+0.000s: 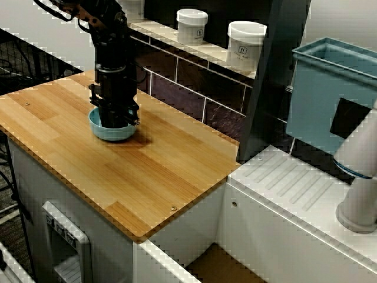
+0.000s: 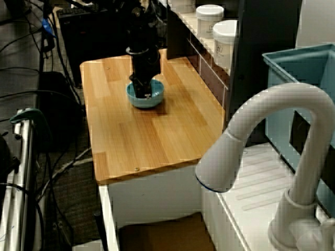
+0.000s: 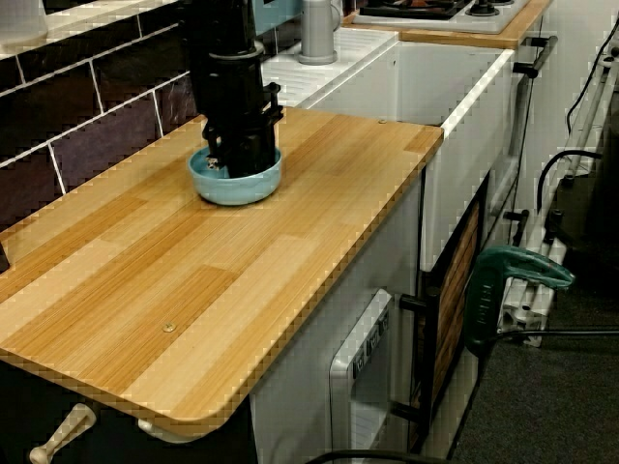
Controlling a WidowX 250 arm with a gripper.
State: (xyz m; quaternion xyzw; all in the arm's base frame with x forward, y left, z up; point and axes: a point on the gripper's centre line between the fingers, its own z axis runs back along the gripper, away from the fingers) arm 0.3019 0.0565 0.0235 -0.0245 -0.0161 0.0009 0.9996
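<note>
A light blue bowl (image 1: 112, 131) (image 2: 147, 99) (image 3: 238, 185) sits on the wooden counter (image 1: 147, 171) near the tiled wall. My black gripper (image 1: 116, 115) (image 2: 143, 90) (image 3: 236, 159) comes straight down from above and reaches into the bowl. The bowl's rim and the gripper body hide the fingertips in all three views, so how the jaws stand does not show. What lies inside the bowl, if anything, cannot be seen.
Three white jars (image 1: 192, 25) (image 1: 245, 45) stand on the ledge above the dark tiles. Beyond the counter's end are a white drainboard (image 1: 294, 183), a teal bin (image 1: 330, 97) and a white faucet (image 2: 272, 130). The counter's front edge drops off to cabinets.
</note>
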